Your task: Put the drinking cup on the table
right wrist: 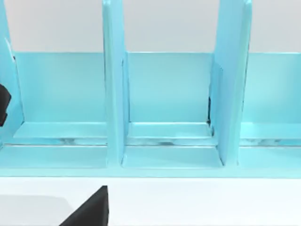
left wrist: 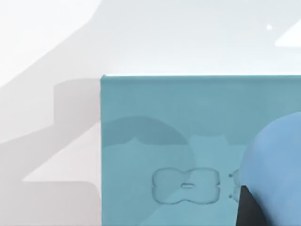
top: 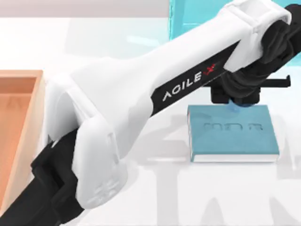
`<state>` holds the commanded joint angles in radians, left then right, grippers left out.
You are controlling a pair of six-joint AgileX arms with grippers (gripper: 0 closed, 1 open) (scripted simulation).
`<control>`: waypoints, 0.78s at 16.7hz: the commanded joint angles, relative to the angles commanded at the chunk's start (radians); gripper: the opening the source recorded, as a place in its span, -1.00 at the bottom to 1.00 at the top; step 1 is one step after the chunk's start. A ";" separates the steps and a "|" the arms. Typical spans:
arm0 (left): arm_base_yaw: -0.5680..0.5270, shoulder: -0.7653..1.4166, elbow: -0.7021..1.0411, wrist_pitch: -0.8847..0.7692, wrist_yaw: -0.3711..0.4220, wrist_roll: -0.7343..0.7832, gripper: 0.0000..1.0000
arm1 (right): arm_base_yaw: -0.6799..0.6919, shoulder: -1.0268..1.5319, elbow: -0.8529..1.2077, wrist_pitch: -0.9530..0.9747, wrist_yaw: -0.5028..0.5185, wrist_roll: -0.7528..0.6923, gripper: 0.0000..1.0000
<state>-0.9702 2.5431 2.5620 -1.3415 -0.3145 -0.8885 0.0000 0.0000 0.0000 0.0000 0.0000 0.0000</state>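
Observation:
The drinking cup (top: 237, 104) is a small blue shape peeking out under my left gripper (top: 235, 96), over the far edge of a teal book (top: 233, 132). In the left wrist view the cup (left wrist: 277, 165) looms large over the book (left wrist: 188, 132), with a dark finger (left wrist: 247, 209) pressed against its side. The left gripper is shut on the cup. I cannot tell whether the cup rests on the book or hangs just above it. The white table (top: 211, 197) lies all around the book.
An orange wooden tray (top: 16, 122) sits at the table's left edge. A light-blue rack (top: 188, 19) with upright dividers (right wrist: 115, 94) stands at the back, behind the book. My left arm's white link crosses the middle of the top view.

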 joint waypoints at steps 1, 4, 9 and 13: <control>0.001 -0.002 -0.002 0.002 0.000 0.001 -1.00 | 0.000 0.000 0.000 0.000 0.000 0.000 1.00; 0.032 -0.035 -0.041 0.004 0.023 0.031 -1.00 | 0.000 0.000 0.000 0.000 0.000 0.000 1.00; 0.216 -0.208 -0.295 0.002 0.150 0.193 -1.00 | 0.000 0.000 0.000 0.000 0.000 0.000 1.00; 0.396 -0.370 -0.555 -0.003 0.273 0.347 -1.00 | 0.000 0.000 0.000 0.000 0.000 0.000 1.00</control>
<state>-0.5739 2.1733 2.0073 -1.3450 -0.0416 -0.5414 0.0000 0.0000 0.0000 0.0000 0.0000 0.0000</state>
